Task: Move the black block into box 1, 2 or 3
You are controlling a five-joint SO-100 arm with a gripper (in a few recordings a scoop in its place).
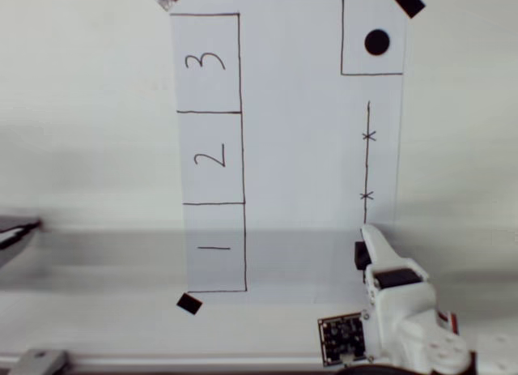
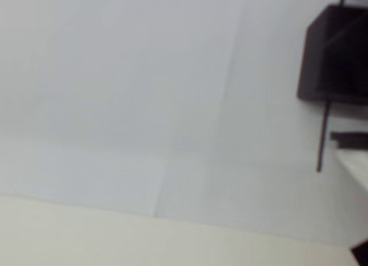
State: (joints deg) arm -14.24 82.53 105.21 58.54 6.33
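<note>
The black block (image 1: pixel 360 255) is sitting on the white paper near its lower right corner in the overhead view, a small dark cube partly hidden behind the white arm. In the wrist view the black block (image 2: pixel 336 56) is showing matte and solid at the right edge, resting on a thin pen line. The box (image 1: pixel 215 247) marked "1" is lying well apart to the left, a pen-drawn rectangle holding only its handwritten numeral.
</note>
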